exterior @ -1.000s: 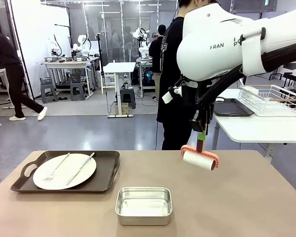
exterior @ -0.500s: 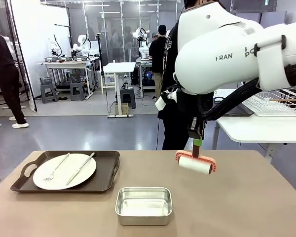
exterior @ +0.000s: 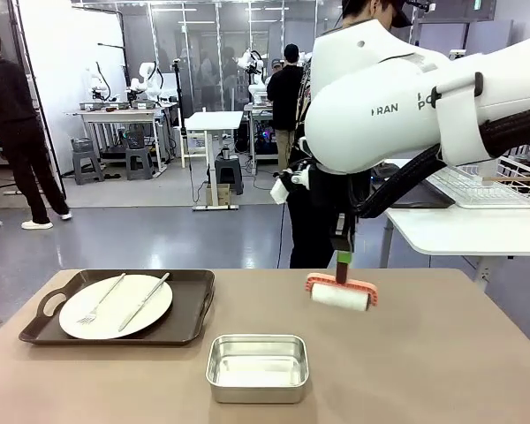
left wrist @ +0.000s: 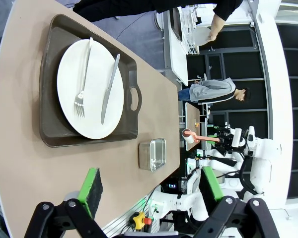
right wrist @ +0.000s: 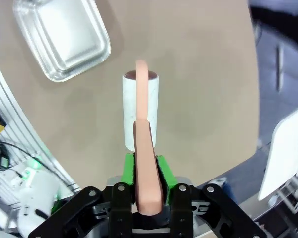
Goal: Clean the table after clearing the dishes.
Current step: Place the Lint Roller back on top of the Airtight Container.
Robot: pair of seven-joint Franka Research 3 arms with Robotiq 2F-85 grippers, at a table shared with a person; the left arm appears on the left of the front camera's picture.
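The brownish table (exterior: 442, 353) carries a dark tray (exterior: 190, 314) at its left with a white plate (exterior: 115, 307), a fork (exterior: 99, 302) and a knife (exterior: 143, 302). My right gripper (exterior: 343, 258) is shut on the salmon handle of a lint roller (exterior: 340, 295), whose white roll hangs low over the table's middle; whether it touches is unclear. From the right wrist, the gripper (right wrist: 146, 173) clamps the handle and the roll (right wrist: 140, 111) points away. My left gripper (left wrist: 151, 186) is open and holds nothing, high up and facing the tray (left wrist: 52, 84) and plate (left wrist: 89, 89).
A small steel pan (exterior: 257, 367) stands near the front edge, also seen as the pan (right wrist: 64, 34) from the right wrist. A person in black (exterior: 314, 221) stands at the far side. A white side table (exterior: 459, 231) with a wire basket (exterior: 486, 181) is at the right.
My right arm has carried the lint roller to the left and slightly lower over the table. The tray, plate and steel pan have not moved.
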